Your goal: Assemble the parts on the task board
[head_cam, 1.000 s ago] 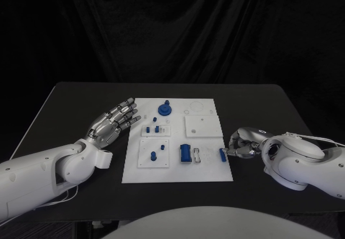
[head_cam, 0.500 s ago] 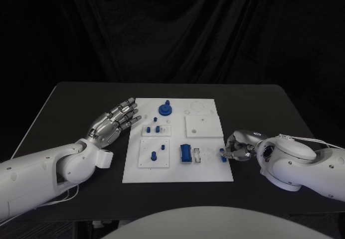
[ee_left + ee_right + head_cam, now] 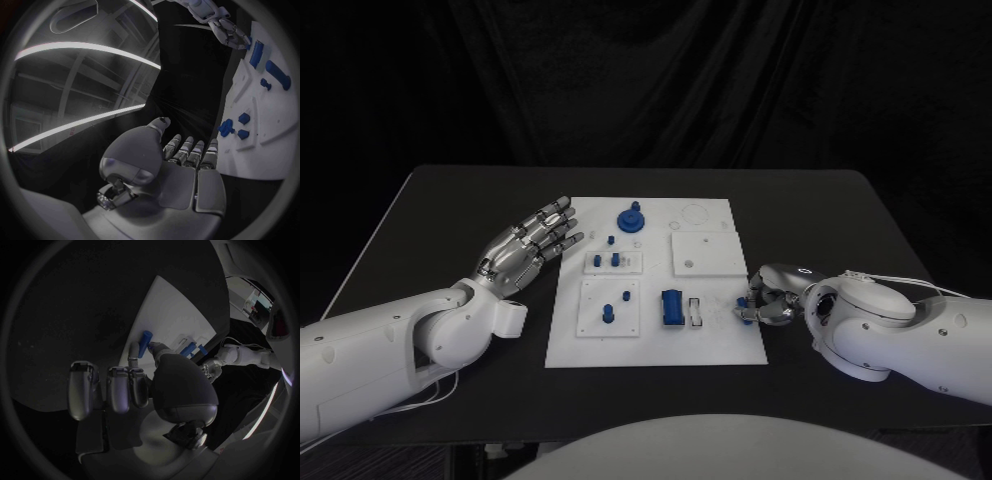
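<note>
Right robot hand (image 3: 769,297) pinching small blue peg (image 3: 145,343) at task board (image 3: 718,345) right edge, peg's long axis pointing away from palm. Left robot hand (image 3: 524,248) lying spread, holding nothing, beside board's left edge.

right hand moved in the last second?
Yes. In the head view the right hand has slid leftward, further over the task board's right edge, its fingers at the small blue part there.

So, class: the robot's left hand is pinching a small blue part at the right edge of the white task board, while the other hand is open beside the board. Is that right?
Not quite: the right hand pinches the small blue part at the task board's right edge, as the head and right wrist views show. The left hand is the one open beside the board.
</note>
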You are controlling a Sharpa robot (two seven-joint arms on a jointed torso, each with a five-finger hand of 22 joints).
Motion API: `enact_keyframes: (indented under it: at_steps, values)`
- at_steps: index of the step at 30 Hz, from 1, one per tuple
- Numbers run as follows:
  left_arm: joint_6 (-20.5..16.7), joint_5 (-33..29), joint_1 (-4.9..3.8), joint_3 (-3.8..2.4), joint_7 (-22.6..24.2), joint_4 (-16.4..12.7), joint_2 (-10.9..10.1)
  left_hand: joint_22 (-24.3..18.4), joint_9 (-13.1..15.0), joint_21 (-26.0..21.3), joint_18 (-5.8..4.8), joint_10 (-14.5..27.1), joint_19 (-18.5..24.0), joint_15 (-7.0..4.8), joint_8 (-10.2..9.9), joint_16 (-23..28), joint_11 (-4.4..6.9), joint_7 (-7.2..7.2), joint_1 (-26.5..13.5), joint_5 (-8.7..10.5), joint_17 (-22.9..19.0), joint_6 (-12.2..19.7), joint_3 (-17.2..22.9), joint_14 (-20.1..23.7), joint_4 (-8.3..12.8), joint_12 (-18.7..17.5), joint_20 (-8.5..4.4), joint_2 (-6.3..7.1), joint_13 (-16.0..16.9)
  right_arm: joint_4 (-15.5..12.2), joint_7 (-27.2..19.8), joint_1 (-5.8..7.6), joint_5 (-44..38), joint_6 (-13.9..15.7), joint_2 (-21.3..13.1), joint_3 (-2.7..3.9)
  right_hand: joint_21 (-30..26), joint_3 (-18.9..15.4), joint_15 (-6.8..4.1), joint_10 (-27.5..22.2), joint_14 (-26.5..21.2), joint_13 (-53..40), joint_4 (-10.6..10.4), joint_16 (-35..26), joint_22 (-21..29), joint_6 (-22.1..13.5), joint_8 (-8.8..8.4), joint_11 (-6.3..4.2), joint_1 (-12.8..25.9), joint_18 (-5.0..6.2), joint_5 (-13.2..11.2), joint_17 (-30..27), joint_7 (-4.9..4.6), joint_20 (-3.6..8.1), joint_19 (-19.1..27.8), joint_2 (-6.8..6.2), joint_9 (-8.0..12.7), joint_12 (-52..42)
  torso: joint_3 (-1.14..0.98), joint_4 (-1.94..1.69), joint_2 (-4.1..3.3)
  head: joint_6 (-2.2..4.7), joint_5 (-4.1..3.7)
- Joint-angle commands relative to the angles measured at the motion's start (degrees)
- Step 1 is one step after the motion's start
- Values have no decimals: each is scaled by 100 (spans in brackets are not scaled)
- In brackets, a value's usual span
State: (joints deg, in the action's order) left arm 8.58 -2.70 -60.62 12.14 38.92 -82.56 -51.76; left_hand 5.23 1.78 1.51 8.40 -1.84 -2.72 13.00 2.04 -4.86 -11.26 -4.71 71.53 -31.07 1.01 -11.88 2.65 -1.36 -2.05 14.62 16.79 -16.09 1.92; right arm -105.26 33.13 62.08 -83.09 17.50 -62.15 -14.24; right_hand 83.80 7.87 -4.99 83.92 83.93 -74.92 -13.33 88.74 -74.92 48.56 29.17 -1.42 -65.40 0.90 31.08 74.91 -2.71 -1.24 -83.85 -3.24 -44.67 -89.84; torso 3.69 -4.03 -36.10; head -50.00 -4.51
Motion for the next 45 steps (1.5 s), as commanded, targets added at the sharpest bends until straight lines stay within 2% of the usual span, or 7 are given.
enact_keyframes:
  at_steps: [1,10,13,16,23,35,45]
  values:
    - [88,6,15,-4,229,-12,13,-6,4,30,-96,-1,-39,33,24,-6,-41,-23,-26,-32,6,9,32,7,4,40,-8,14,9,72,130,-47,-54,-260,89,-8,-36,84,38,608,529,-1508,54,-29,-1264,22,-87,45,-126,93,175,1115,-35,-38,-332,2,108,-16,-2,2,-4,0,11]
    - [114,6,21,-4,211,-24,14,-11,3,27,-97,-1,-36,32,23,-4,-50,-25,-28,-32,5,12,37,9,4,40,-9,10,9,205,132,-212,-271,-383,303,-6,-44,302,43,608,525,-1508,310,-37,-1262,54,-193,51,-364,94,604,1095,-44,-44,-329,-52,236,-16,-5,-2,-3,0,25]
    - [118,6,23,-4,206,-26,7,-11,3,27,-99,-1,-36,27,23,-8,-67,-28,-31,-33,5,10,47,9,4,46,-11,4,9,248,129,-263,-318,-421,350,-5,-55,564,43,608,521,-1508,626,-44,-1259,57,-214,55,-647,97,1098,1080,-54,-41,-324,-77,269,-16,-4,2,0,0,51]
    - [119,6,25,-4,201,-25,1,-11,3,27,-99,-1,-36,27,23,-8,-67,-28,-31,-33,5,10,47,9,4,46,-11,4,9,265,108,-284,-335,-407,369,-4,-54,979,64,608,521,-1508,845,-43,-1260,60,-214,85,-702,96,692,1080,-84,-55,-325,-139,284,-16,-1,6,-1,0,69]
    - [129,6,34,-4,196,-19,1,-13,3,26,-99,-3,-34,26,22,-8,-79,-31,-34,-33,5,12,53,10,3,59,-12,2,11,243,-91,-304,-80,-110,372,-1,-5,1484,74,608,531,-1508,1132,-24,-1278,106,-76,89,-507,84,898,1124,-90,-71,-347,-238,207,-16,-4,1,-8,0,53]
    - [131,6,49,-4,192,-22,-11,-16,3,25,-99,-12,-32,23,21,-10,-112,-34,-41,-33,5,14,70,11,3,100,-13,-3,16,-22,-768,-286,1964,531,129,27,23,1662,54,608,545,-1508,1203,5,-1287,115,84,59,-234,78,996,1186,-53,-58,-362,-216,86,-16,-4,9,-1,0,102]
    - [128,5,51,-5,183,-17,4,-15,3,25,-99,-15,-33,23,22,-10,-116,-33,-42,-32,5,10,73,11,4,107,-13,-1,17,-244,-1022,-195,2780,551,117,51,-17,1708,44,608,536,-1508,1189,-12,-1270,57,113,50,-70,91,912,1137,-44,-47,-346,-178,53,-16,6,-18,1,0,75]
